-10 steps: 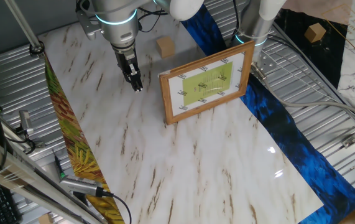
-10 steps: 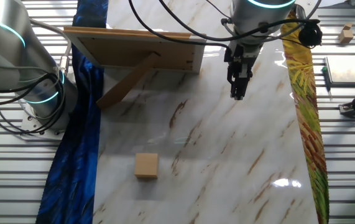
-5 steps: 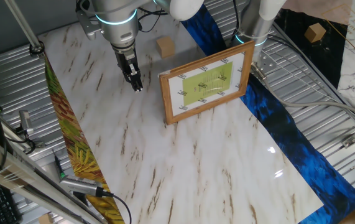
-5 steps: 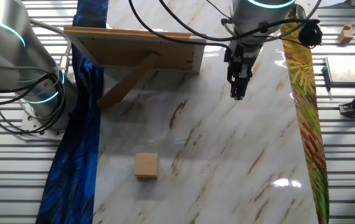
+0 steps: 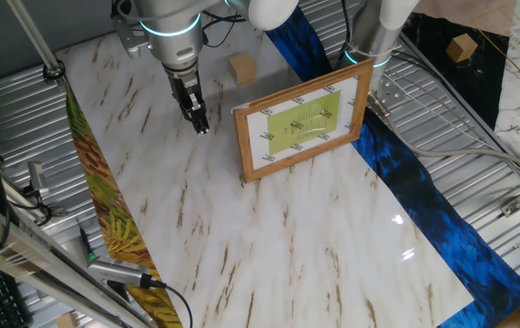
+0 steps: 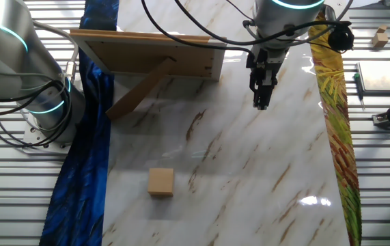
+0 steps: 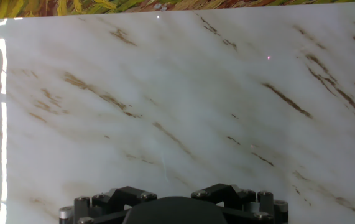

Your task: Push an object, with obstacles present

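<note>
Fixed views show block [image 5: 240, 67], frame [image 5: 302, 120]; hand view only marble table [image 7: 165, 93]. Tool [image 5: 202, 128] fingers together.

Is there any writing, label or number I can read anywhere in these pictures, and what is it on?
No text here can be read as words or numbers.
On the framed picture: small dark marks around the green panel, too small to read.
On the wooden block: no marking visible.
On the marble tabletop: only brown veining, no lettering.
</note>
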Available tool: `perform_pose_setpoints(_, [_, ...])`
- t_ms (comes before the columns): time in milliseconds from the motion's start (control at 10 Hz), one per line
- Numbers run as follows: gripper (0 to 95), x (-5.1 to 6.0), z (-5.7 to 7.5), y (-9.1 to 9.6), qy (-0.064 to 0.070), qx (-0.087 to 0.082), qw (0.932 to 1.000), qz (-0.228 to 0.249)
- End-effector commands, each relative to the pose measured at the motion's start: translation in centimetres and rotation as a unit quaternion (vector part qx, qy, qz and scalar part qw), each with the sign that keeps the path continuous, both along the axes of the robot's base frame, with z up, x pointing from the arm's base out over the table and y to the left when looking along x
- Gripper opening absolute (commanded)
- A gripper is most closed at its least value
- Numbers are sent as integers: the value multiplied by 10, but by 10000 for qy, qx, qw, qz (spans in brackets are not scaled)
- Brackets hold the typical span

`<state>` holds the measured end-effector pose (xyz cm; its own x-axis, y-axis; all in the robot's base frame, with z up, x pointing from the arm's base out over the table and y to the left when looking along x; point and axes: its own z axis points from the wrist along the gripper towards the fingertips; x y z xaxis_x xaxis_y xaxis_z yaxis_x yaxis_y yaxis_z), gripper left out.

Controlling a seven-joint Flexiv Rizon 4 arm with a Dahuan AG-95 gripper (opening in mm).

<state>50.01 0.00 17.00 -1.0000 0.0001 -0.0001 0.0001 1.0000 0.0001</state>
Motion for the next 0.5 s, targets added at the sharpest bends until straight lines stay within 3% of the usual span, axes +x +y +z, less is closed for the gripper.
perform_pose_setpoints(100, [0,0,0,0,-160,145,9975,672])
perform_pose_setpoints(500, [0,0,0,0,-152,125,9935,1123])
